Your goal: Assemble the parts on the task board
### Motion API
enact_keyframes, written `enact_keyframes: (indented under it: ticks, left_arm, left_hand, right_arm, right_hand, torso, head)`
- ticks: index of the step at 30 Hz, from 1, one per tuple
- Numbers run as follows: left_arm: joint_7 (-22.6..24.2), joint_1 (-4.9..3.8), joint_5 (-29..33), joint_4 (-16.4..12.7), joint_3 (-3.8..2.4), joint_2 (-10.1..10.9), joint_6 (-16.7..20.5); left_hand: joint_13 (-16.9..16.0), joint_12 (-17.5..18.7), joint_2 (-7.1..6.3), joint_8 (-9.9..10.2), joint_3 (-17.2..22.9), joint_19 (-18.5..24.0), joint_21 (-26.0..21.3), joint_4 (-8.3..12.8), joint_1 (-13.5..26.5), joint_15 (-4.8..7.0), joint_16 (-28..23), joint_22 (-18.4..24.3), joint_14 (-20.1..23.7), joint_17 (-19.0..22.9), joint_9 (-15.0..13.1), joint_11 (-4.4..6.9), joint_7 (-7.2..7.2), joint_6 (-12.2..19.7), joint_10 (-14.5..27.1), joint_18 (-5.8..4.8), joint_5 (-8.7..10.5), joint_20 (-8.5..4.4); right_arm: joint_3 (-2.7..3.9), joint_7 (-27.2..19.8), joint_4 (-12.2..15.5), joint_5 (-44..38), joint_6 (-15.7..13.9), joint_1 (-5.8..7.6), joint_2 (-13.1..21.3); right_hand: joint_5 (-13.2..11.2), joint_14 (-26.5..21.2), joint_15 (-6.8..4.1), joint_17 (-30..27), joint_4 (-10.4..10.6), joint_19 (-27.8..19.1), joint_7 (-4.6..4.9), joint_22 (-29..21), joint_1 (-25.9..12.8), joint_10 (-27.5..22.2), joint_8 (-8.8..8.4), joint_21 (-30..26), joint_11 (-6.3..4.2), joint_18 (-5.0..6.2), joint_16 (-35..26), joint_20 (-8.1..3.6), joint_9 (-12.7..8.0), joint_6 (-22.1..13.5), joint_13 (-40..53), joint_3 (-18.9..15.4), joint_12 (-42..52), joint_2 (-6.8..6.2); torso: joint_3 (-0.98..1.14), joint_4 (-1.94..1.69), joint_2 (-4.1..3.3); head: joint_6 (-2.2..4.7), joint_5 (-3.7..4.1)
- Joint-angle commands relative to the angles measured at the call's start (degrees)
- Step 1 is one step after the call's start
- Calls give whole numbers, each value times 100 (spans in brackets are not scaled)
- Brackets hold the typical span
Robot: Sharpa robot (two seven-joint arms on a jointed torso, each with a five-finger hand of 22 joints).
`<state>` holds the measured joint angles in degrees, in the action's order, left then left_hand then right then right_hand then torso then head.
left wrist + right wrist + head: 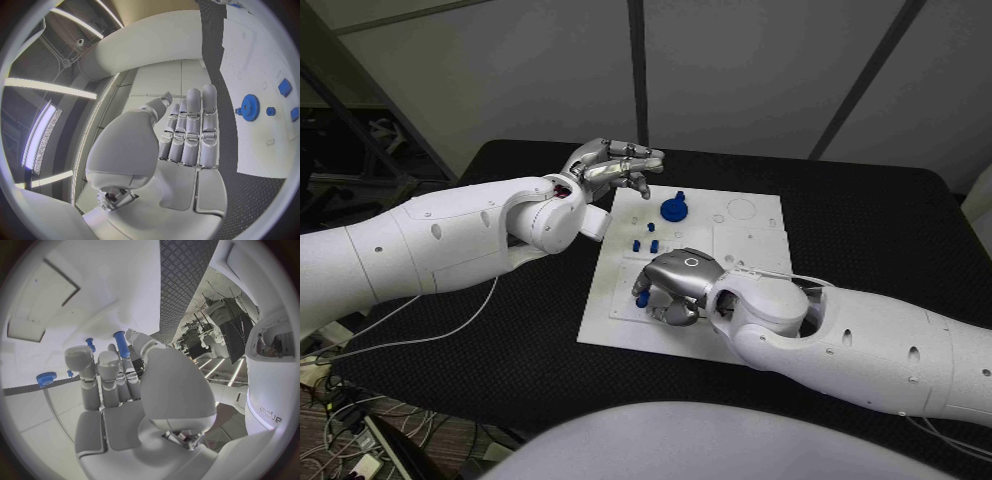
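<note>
Meanwhile, right hand (pixel 678 285) opens around a blue peg (pixel 120 344) mid-board; left hand (pixel 610 165), holding nothing, fingers straight and together, hovers off the task board's (pixel 747 240) far-left corner.

Near part of task board (pixel 625 320) is hidden under right hand (pixel 678 285); shapes of small blue parts (pixel 651 243) at its 12 o'clock can't be told.

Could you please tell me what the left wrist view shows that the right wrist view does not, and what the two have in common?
Left wrist view alone: the left robot hand, its fingers straight and side by side, holding nothing, beside the task board; also a flat blue square part past the gear.

Right wrist view alone: the right robot hand over the board, with a blue peg standing up between its opening fingertips.

Both: the white task board, the blue gear on it, small blue parts near the gear, and the black table.
</note>
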<state>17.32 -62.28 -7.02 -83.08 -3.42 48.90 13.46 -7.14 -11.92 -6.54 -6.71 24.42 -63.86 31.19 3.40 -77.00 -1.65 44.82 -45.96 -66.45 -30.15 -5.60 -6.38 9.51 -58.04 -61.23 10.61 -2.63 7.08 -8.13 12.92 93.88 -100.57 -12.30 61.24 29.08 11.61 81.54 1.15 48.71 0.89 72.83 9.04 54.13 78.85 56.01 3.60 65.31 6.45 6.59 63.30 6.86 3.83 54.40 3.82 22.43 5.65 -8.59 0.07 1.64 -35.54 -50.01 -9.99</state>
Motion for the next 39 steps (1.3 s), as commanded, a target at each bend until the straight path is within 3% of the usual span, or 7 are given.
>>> enact_keyframes:
  ticks: [1, 18, 22, 27, 32, 36, 39]
  left_arm:
    - [15, -9, 8, -6, -6, 5, -76]
    - [1, -8, 8, 10, -5, 18, -90]
    - [-1, -8, 8, 12, -4, 21, -90]
    - [-2, -7, 8, -5, -1, 58, -72]
    - [13, -7, 8, -50, 1, 100, -40]
    - [45, -1, 6, -114, 3, 120, -3]
    - [66, 13, -15, -173, 7, 130, 9]
  left_hand:
    - [6, -38, 68, -29, -31, 27, -37, 16, 10, -5, -35, 6, 40, 6, 6, 1, 48, -3, 26, -25, -10, -2]
    - [7, -42, 68, -27, -41, 25, -43, 12, 21, -8, -34, 9, 39, 15, 10, -3, 54, 5, 33, -26, -10, 0]
    - [7, -42, 68, -27, -41, 25, -43, 12, 21, -8, -34, 9, 39, 15, 10, -3, 54, 5, 33, -26, -10, 0]
    - [7, -42, 68, -27, -41, 25, -43, 12, 21, -8, -34, 9, 39, 15, 10, -3, 54, 5, 33, -26, -10, 0]
    - [9, -45, 67, -26, -47, 24, -48, 11, 27, -10, -34, 12, 39, 20, 12, -4, 55, 8, 38, -26, -9, 2]
    - [9, -45, 64, -26, -50, 24, -49, 11, 29, -10, -34, 12, 39, 21, 12, -5, 55, 10, 39, -26, -9, 2]
    - [10, -46, 60, -24, -54, 23, -50, 12, 31, -11, -32, 13, 37, 23, 14, -5, 55, 14, 43, -26, -9, 3]
  right_arm:
    - [-4, -109, 9, 54, -414, 8, 29]
    - [13, -551, 519, 700, -1688, 13, 790]
    - [249, -443, 706, 1367, -1675, 24, 1235]
    - [534, 49, 974, 2132, -1590, 34, 2038]
    - [607, 624, 1110, 2424, -1298, 36, 2545]
    - [623, 1047, 1232, 2358, -1083, 31, 2793]
    - [624, 1306, 1308, 2203, -1023, 17, 2925]
  right_hand:
    - [-38, -155, 24, -309, 8, -203, -36, -403, -6, -228, -4, -328, 36, 148, -236, 17, -11, -239, 2, -137, 52, -16]
    - [60, -145, -22, -473, 108, -133, 48, -617, 143, -163, 96, -557, -29, 169, -281, -13, 51, -325, 81, -561, 761, 117]
    - [75, 108, -85, 78, 229, 186, 81, -83, 70, 600, 262, -133, -110, 68, 157, -63, 108, 73, 180, -514, 1150, 177]
    - [326, 454, -319, 1371, 429, 805, -165, 1165, -215, 1661, 514, 823, -413, -169, 1055, -265, 192, 478, 710, -772, 2012, 54]
    - [398, 548, -443, 2008, 626, 1066, -338, 1838, -419, 2095, 768, 1326, -563, -302, 1508, -406, 348, 661, 3429, -1207, 4545, 79]
    - [1198, 576, -548, 2515, 1173, 1159, -379, 2208, -822, 2170, 1063, 1592, -573, -360, 1839, -446, 641, 619, 5772, -1826, 6483, 194]
    - [1177, 585, -480, 2611, 1314, 1177, -411, 2287, -833, 2315, 1209, 1645, -605, -376, 1895, -443, 800, 609, 6337, -2016, 6880, 244]
  torso:
    - [2, 2, 4]
    - [-1, 17, 10]
    - [-8, 11, 15]
    - [-11, 56, 34]
    - [-28, 100, 47]
    - [-24, 166, 51]
    - [-19, 209, 61]
  head:
    - [1, 0]
    - [45, 77]
    - [107, 262]
    - [162, 418]
    - [194, 620]
    - [213, 756]
    - [214, 816]
